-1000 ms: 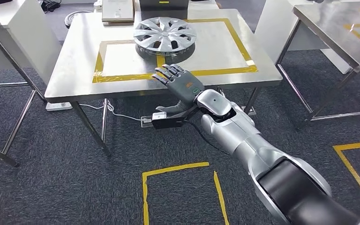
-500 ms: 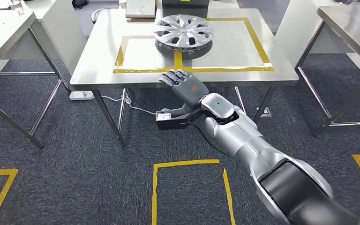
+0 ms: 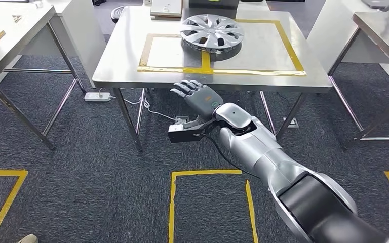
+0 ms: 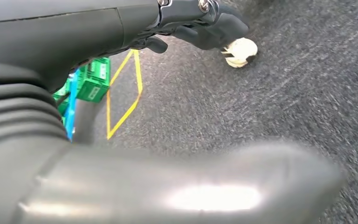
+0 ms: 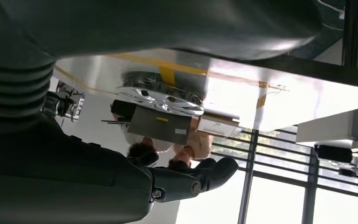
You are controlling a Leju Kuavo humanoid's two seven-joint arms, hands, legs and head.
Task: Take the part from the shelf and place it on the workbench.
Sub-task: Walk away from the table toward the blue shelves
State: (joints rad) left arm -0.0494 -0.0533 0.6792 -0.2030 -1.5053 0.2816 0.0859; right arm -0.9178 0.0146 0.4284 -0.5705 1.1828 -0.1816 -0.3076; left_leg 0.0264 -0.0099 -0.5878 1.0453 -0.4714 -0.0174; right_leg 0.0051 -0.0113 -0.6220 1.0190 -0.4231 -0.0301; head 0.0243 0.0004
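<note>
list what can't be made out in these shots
- Left hand: left wrist view, too close and blurred; grasp unclear.
- Hubcap: right wrist view, small and upside down.
- Box behind the hubcap: head view, cut by the top edge.

- The head view looks forward and down from high on the body; the workbench [image 3: 131, 71] sits at 12 o'clock, the right arm enters from 5 o'clock.
- The left wrist view sits close behind the left hand [image 4: 200, 23], facing dark carpet [image 4: 270, 107] with yellow tape.
- The right wrist view, turned over, looks past the right hand [image 5: 186, 179] at the workbench's near edge.
- Head and right wrist views share the workbench and the hubcap [image 3: 211, 31] on it.
</note>
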